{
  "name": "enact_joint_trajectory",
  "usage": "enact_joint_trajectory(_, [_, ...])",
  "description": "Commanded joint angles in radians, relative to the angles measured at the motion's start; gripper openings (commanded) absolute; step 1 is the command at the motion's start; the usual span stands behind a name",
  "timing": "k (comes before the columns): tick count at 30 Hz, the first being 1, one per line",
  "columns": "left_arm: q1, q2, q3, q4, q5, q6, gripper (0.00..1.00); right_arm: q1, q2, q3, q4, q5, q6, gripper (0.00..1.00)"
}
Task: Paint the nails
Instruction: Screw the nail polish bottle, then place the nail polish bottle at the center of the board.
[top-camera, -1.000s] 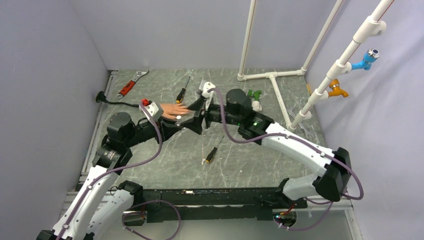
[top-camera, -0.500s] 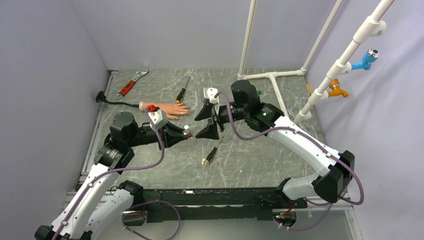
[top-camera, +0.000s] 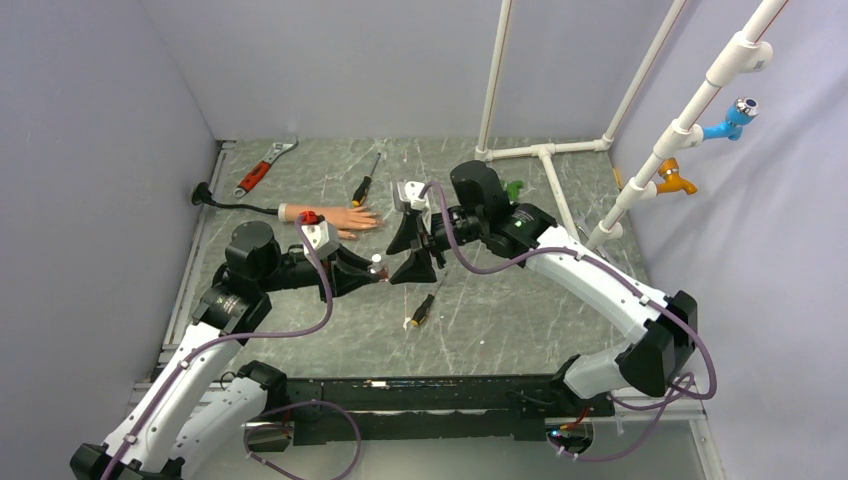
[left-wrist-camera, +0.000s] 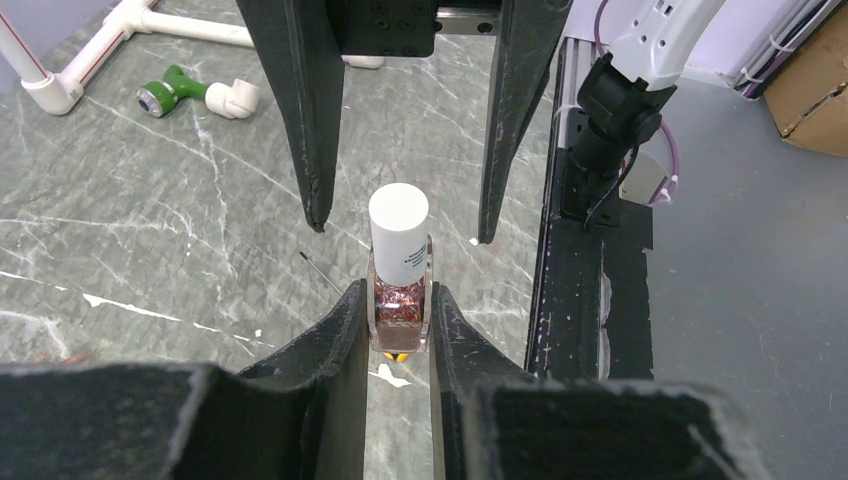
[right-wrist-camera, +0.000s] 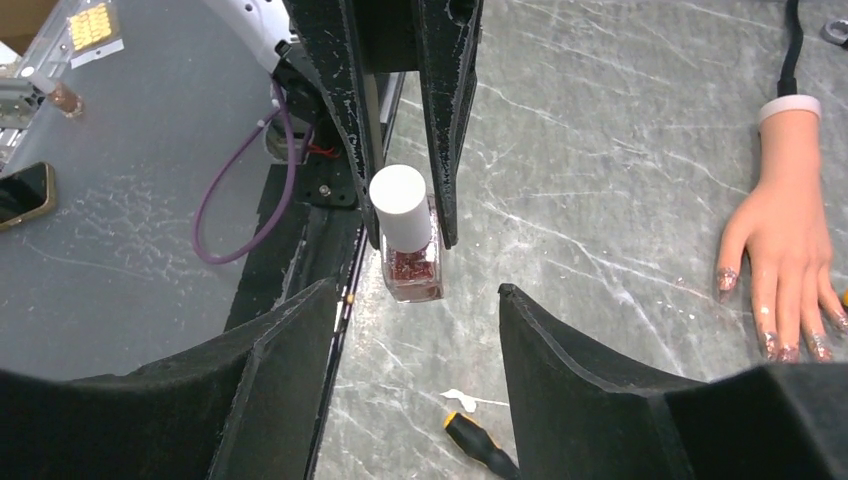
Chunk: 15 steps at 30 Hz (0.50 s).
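Grey marbled tabletop (top-camera: 500, 310) is enclosed by pale lavender walls, seen from overhead. Near its centre, a small nail polish bottle (left-wrist-camera: 400, 265) with a white cap and glittery pink-red contents is held upright, its glass body pinched between the pressed-in fingers of the left gripper (left-wrist-camera: 398, 300). The right gripper (top-camera: 412, 252) is met from three o'clock with its jaws spread wide, one finger on each side of the white cap; a gap appears to remain on both sides, though contact cannot be ruled out entirely.

At ten o'clock on the table, a flesh-coloured mannequin hand (right-wrist-camera: 790, 250) is laid palm down, well apart from the bottle, its white cuff toward nine o'clock. The nails (right-wrist-camera: 775, 345) are tipped with glittery polish.

A yellow-and-black screwdriver (top-camera: 424, 308) is seen at five o'clock on the table, well below the raised bottle, and another (top-camera: 365, 185) at twelve o'clock of the mannequin hand. A red-handled adjustable wrench (top-camera: 262, 168) is placed at eleven o'clock, and a white PVC pipe frame (top-camera: 545, 160) at one o'clock.
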Motion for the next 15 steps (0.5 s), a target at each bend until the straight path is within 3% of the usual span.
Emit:
enact_joint_trajectory(1, [-0.006, -0.006, 0.040, 0.029, 0.031, 0.017, 0.00, 0.000, 0.012, 0.052, 0.004, -0.042, -0.026, 0.62])
enact_joint_trajectory(9, [-0.008, -0.007, 0.043, 0.022, 0.031, 0.024, 0.00, 0.006, 0.055, 0.083, -0.009, -0.053, -0.034, 0.60])
enact_joint_trajectory(15, [-0.008, -0.006, 0.043, 0.020, 0.024, 0.025, 0.00, 0.032, 0.088, 0.122, -0.060, -0.036, -0.064, 0.49])
